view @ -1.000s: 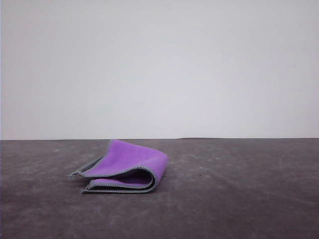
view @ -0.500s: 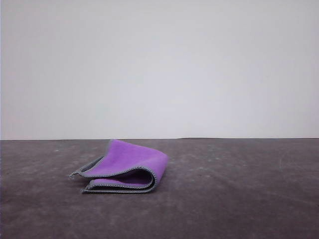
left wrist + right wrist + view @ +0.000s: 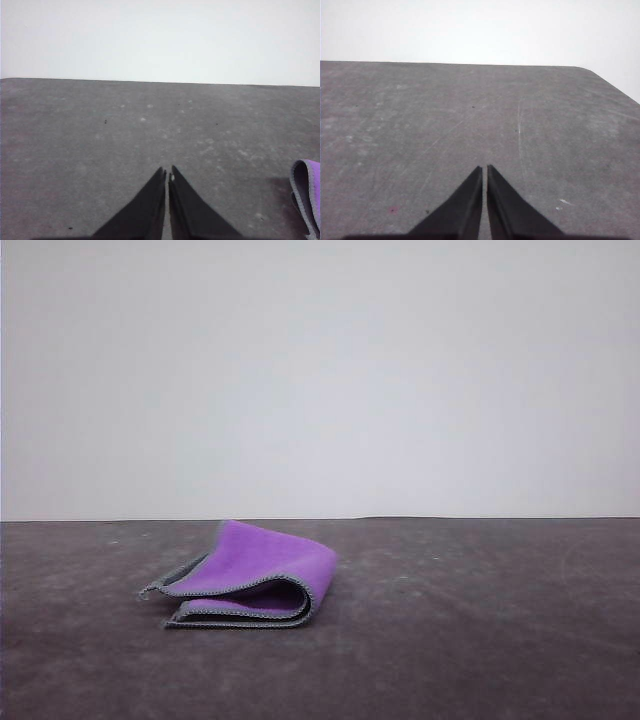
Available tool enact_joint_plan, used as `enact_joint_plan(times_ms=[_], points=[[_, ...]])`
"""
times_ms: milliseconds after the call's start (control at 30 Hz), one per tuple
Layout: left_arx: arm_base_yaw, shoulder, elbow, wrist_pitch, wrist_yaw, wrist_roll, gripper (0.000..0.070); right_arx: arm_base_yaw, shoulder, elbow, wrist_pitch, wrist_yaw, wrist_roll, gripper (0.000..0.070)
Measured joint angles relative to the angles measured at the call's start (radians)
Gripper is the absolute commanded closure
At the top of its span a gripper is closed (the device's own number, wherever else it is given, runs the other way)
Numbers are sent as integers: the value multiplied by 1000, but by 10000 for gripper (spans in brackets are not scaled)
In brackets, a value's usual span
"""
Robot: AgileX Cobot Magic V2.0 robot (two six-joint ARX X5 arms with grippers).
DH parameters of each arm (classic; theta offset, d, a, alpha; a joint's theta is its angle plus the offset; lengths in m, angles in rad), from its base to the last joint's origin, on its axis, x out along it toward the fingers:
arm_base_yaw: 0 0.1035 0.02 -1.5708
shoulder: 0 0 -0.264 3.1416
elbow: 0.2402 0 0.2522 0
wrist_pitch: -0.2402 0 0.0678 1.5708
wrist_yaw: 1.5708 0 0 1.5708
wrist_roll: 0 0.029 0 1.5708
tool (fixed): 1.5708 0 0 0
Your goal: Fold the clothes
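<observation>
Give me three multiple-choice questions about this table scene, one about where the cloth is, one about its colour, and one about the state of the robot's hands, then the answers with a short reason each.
1. In the front view, where does the cloth lie on the table?
A. left of centre
B. far right edge
C. hanging off the near edge

2. Which colour faces up on the cloth?
A. yellow
B. purple
C. white

3. How do the left hand and right hand stand?
A. both wide open
B. both shut on the cloth
C. both shut, holding nothing

Answers:
1. A, the folded cloth sits left of the middle of the dark tabletop.
2. B, the top layer is bright purple with grey stitched edging.
3. C, in each wrist view the fingertips meet over bare table, apart from the cloth.
</observation>
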Motion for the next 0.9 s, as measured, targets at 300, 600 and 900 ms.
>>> enact_joint_plan(times_ms=[300, 600, 900], points=[[0, 0, 0, 0, 0, 0, 700, 0, 0, 0, 0, 0, 0, 687], [0, 0, 0, 0, 0, 0, 700, 0, 0, 0, 0, 0, 0, 687], [0, 0, 0, 0, 0, 0, 700, 0, 0, 0, 0, 0, 0, 687]])
